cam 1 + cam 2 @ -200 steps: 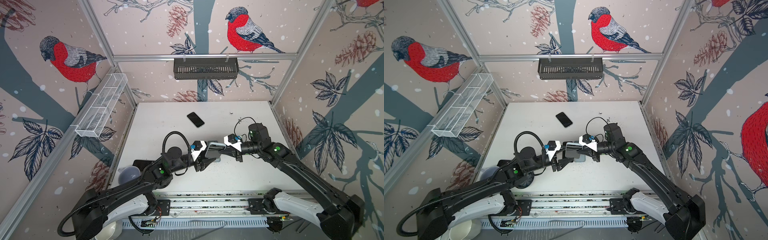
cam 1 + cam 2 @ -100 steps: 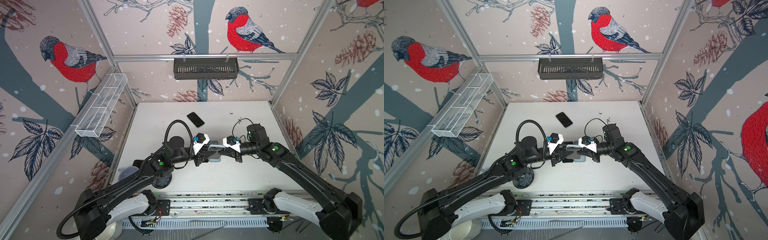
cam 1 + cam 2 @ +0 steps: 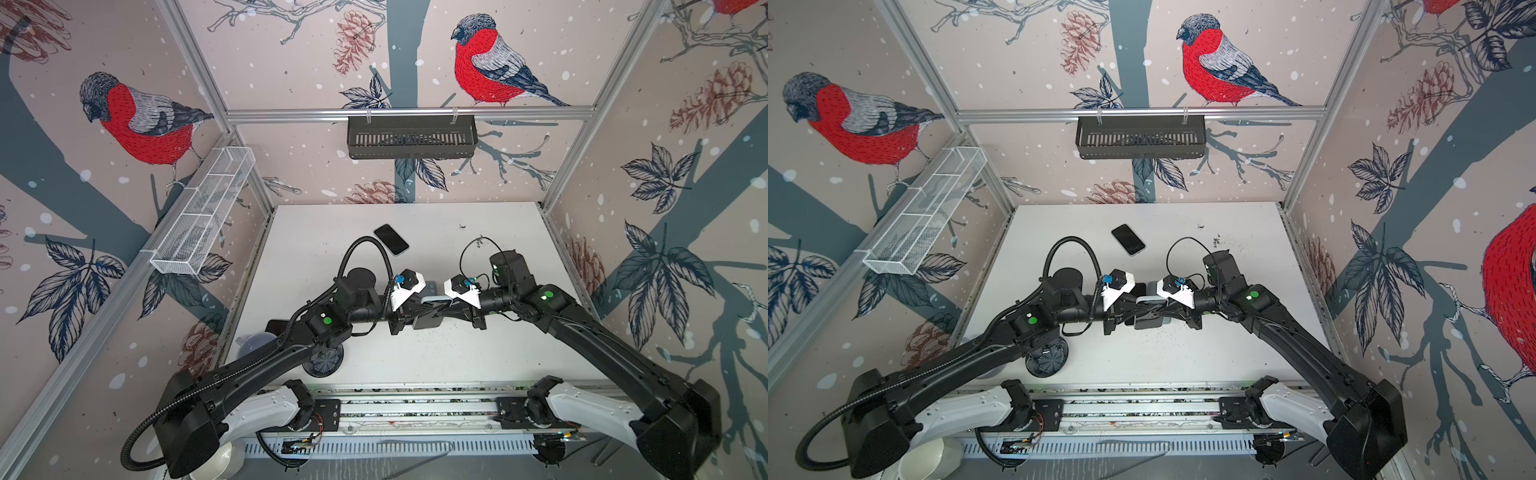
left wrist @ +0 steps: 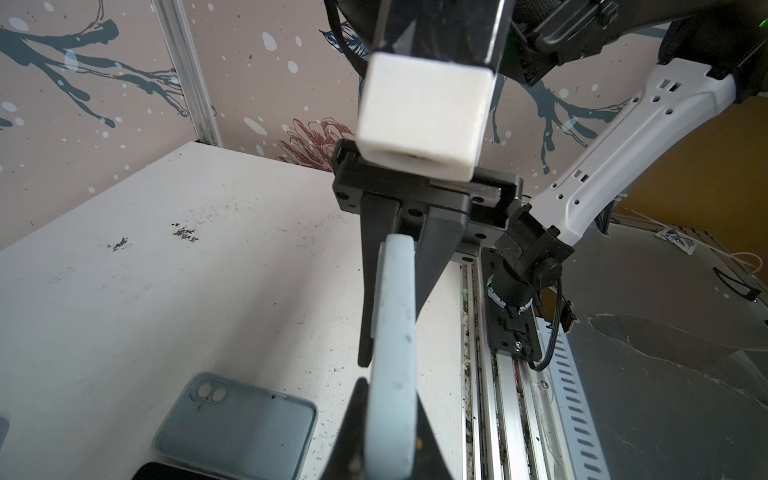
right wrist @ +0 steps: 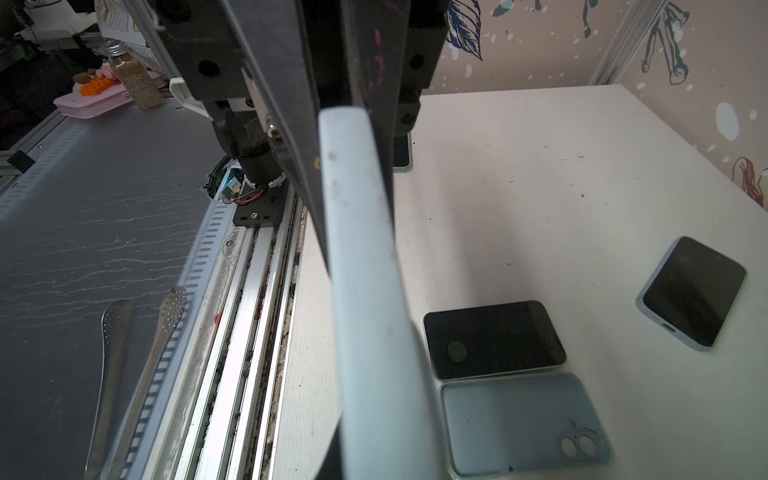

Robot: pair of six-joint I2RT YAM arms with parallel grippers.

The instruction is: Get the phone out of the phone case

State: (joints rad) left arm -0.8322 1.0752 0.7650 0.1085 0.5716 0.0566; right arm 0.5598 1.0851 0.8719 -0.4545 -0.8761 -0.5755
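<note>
The left gripper point(image 3: 405, 318) and right gripper point(image 3: 455, 313) are clamping opposite ends of the cased phone point(image 3: 428, 321), holding it aloft over the table's point(image 3: 478, 357) near middle; with the phone not yet out, peeling the rim back is probably coming next.

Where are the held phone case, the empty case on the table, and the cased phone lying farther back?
held phone case point(image 5: 365, 270): right wrist view, its pale blue edge.
empty case point(image 5: 511, 419): right wrist view, middle of its flat face.
cased phone point(image 3: 391, 239): a top view, middle of its dark screen.
</note>
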